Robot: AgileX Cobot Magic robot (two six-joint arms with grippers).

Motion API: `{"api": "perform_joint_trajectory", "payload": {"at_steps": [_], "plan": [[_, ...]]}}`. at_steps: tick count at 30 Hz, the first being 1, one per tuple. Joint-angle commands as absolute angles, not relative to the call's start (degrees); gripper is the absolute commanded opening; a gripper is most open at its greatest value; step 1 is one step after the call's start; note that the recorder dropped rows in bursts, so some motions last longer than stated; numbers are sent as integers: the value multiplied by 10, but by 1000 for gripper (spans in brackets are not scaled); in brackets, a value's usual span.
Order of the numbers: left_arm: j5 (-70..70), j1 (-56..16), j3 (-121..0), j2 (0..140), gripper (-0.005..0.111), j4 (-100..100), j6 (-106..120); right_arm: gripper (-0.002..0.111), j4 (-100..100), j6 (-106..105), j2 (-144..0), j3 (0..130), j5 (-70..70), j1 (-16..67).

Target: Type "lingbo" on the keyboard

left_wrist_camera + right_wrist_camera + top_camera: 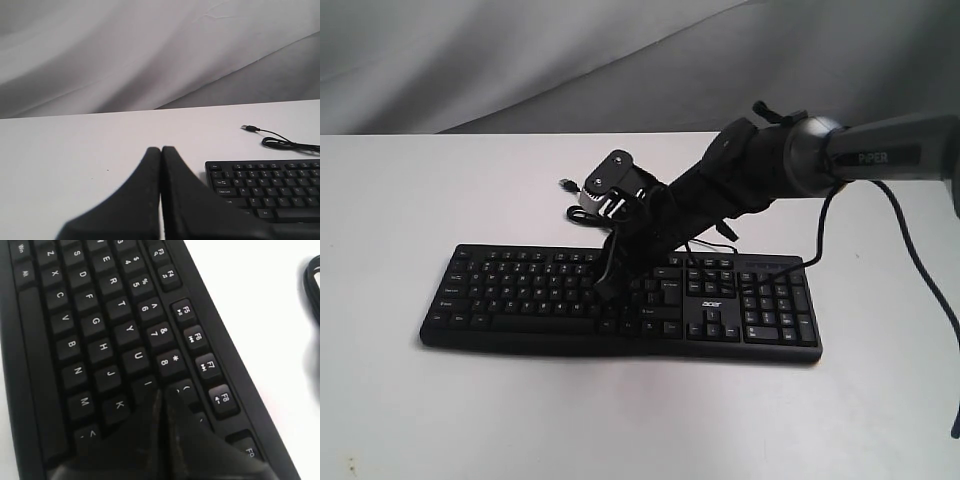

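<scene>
The black keyboard [520, 292] lies across the white table [400, 200], with its number pad on the right in the exterior view. My right gripper [604, 292] reaches over from the right and slants down onto the middle of the letter keys. In the right wrist view the right gripper [163, 391] is shut with nothing in it. Its joined tips rest on the keyboard [100, 330] just past the I key [147, 384], beside the 9 key; the key beneath them is hidden. My left gripper [161, 148] is shut and empty above bare table, left of the keyboard [270, 190].
The keyboard's thin USB cable [582, 212] lies coiled on the table behind it, its plug [248, 128] loose. A grey cloth backdrop [520, 60] hangs behind the table. The right arm's cable [920, 270] dangles at the right.
</scene>
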State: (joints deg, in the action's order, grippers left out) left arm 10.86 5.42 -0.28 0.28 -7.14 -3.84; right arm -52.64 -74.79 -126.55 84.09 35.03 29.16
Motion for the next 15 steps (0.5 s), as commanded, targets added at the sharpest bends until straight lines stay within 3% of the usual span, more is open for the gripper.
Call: {"api": "perform_joint_trajectory", "payload": {"at_steps": [1,15], "plan": [[105,51,0,0,1,-72,-40,0,-542,-762,-1264,837,355,290],[105,51,0,0,1,-72,-40,0,-542,-762,-1267,837,364,292]]}}
